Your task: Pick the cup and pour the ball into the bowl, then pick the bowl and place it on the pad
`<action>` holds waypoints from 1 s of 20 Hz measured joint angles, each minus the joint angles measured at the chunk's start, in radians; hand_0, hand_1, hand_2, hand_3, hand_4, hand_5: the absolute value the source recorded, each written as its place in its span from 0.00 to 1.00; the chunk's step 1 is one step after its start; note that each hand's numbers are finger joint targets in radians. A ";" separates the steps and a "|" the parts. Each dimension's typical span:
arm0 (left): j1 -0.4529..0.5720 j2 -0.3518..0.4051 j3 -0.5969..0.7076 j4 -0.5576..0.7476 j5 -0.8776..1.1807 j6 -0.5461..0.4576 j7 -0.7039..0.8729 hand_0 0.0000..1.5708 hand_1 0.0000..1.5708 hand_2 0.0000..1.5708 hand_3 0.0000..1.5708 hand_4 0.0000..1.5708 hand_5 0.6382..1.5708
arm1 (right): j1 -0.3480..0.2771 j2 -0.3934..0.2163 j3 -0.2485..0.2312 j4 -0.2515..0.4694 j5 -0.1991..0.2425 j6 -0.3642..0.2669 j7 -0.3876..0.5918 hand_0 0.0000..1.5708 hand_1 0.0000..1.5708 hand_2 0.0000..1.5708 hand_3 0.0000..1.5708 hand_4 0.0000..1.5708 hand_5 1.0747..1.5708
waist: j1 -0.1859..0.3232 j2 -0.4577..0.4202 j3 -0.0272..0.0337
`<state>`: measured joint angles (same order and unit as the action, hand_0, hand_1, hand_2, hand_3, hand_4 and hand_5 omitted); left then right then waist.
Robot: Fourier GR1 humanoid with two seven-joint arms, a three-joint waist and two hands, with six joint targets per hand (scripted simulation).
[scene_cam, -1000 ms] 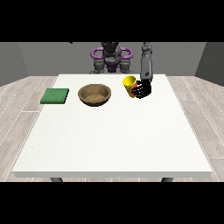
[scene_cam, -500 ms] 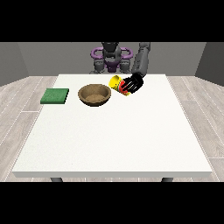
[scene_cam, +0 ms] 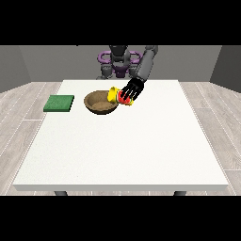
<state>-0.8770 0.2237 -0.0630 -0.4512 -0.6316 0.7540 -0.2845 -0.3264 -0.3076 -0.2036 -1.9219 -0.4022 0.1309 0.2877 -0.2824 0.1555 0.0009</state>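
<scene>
Hand (scene_cam: 131, 90) at view's right curled round one tipped cup (scene_cam: 116, 95), one bowl (scene_cam: 100, 102), one pad (scene_cam: 59, 103)

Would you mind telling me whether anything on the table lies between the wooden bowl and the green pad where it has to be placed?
Nothing visible does. The bowl and the green pad are separated only by bare table. The yellow cup, held tilted by the hand, is on the bowl's other side.
</scene>
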 measured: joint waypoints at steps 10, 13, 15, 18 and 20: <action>-0.131 -0.050 -0.257 0.181 -0.403 0.092 0.341 0.83 0.83 0.89 0.90 0.61 0.89 | -0.018 0.031 0.028 0.111 0.040 -0.011 -0.024 0.00 0.00 0.00 0.00 0.24 0.99 | 0.017 -0.077 0.0017; -0.147 -0.097 -0.352 0.233 -0.525 0.069 0.432 0.93 0.93 1.00 1.00 0.60 0.91 | -0.008 0.038 0.034 0.142 0.054 -0.009 -0.036 0.00 0.00 0.00 0.00 0.24 0.99 | 0.031 -0.112 0.0017; -0.169 -0.106 -0.418 0.265 -0.607 0.040 0.487 0.95 0.95 1.00 1.00 0.60 0.94 | 0.004 0.034 0.023 0.174 0.051 0.003 -0.049 0.00 0.00 0.00 0.00 0.24 0.99 | 0.043 -0.134 0.0022; -0.210 -0.132 -0.516 0.303 -0.723 -0.031 0.559 0.96 0.96 1.00 1.00 0.68 0.93 | 0.019 0.045 0.023 0.213 0.063 0.000 -0.065 0.00 0.00 0.00 0.00 0.24 0.99 | 0.066 -0.172 0.0023; -0.228 -0.164 -0.570 0.309 -0.784 -0.089 0.610 0.96 0.96 1.00 1.00 0.67 0.93 | 0.029 0.051 0.025 0.240 0.071 0.001 -0.075 0.00 0.00 0.00 0.00 0.24 0.99 | 0.075 -0.195 0.0019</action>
<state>-1.1049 0.0600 -0.6326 -0.1419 -1.4152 0.6649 0.3258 -0.2974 -0.2569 -0.1790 -1.6820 -0.3308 0.1316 0.2125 -0.2079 -0.0393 0.0028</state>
